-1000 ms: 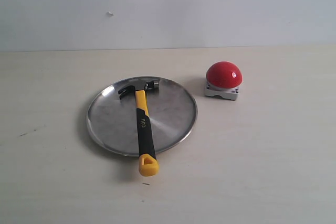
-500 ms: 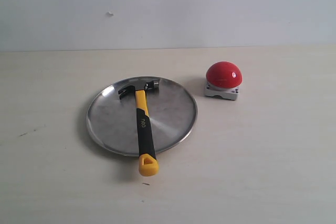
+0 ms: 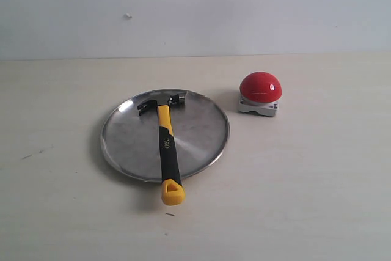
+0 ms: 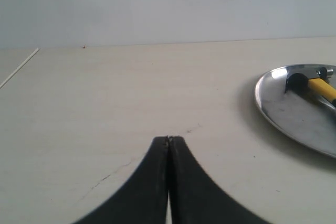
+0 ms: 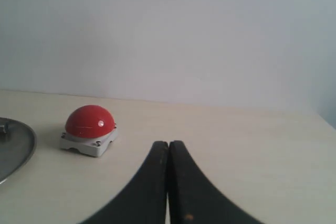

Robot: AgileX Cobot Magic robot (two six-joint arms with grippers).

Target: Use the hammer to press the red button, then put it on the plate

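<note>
Jaws on both arms closed flat, empty. Hammer [image 3: 166, 145] lies across plate [image 3: 201, 126], middle of table [image 3: 317, 187], yellow end overhanging the rim, away from the wall edge. Red button [image 3: 261, 86] sits near the plate. Risk: any brush on that overhang could lever it off.

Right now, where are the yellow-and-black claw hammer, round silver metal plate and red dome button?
yellow-and-black claw hammer [image 3: 166, 145]: exterior view, black grip.
round silver metal plate [image 3: 125, 139]: exterior view, bare left surface.
red dome button [image 3: 261, 85]: exterior view, dome top.
</note>
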